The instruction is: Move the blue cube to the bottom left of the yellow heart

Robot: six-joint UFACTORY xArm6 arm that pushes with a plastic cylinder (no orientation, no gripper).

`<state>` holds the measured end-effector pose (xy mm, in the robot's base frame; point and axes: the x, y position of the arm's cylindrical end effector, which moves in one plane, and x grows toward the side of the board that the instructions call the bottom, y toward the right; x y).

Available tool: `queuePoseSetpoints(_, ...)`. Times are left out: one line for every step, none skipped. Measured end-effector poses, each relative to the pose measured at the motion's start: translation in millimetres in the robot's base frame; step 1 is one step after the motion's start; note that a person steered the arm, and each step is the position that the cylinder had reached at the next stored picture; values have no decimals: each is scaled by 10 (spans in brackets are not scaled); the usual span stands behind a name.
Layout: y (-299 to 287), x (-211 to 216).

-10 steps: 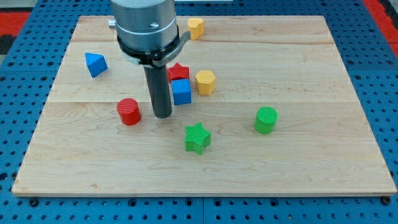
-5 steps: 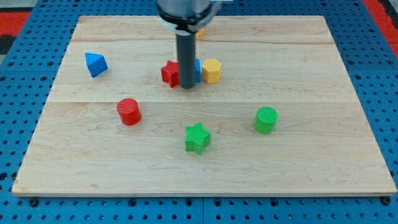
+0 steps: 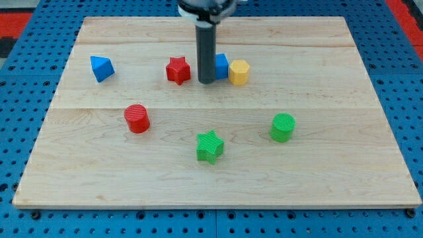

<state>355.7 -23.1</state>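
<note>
**My tip against the blue cube, mid-bench**

Nearest the view's bottom on the pale wooden bench point(image 3: 370, 165) stands the green plastic star block point(image 3: 209, 146), at about six o'clock from my tip. At four o'clock from the tip, well apart, sits the green plastic cylinder point(image 3: 283, 127); at eight o'clock, the red plastic cylinder point(image 3: 137, 118).

Farther up comes a row. The red plastic star block point(image 3: 178, 69) lies at nine o'clock from my tip point(image 3: 207, 80), just beside it with a small gap. The blue plastic cube point(image 3: 221, 66) sits right behind my dark rod at two o'clock from the tip, partly hidden by it; they look to be touching. The yellow plastic hexagonal block point(image 3: 239, 71) is at three o'clock of the cube, touching it. Far out at nine o'clock rests the blue plastic triangular block point(image 3: 101, 68).

The yellow heart does not show; my rod's housing covers the top centre. I carry no claw, only this rod, so there is no open or closed state to tell.
</note>
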Motion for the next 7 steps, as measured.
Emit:
queuePoseSetpoints(-68, -242)
queuePoseSetpoints(185, 135)
queuePoseSetpoints(220, 383)
queuePoseSetpoints(707, 229)
queuePoseSetpoints(210, -306)
queuePoseSetpoints(-77, -629)
queuePoseSetpoints(181, -401)
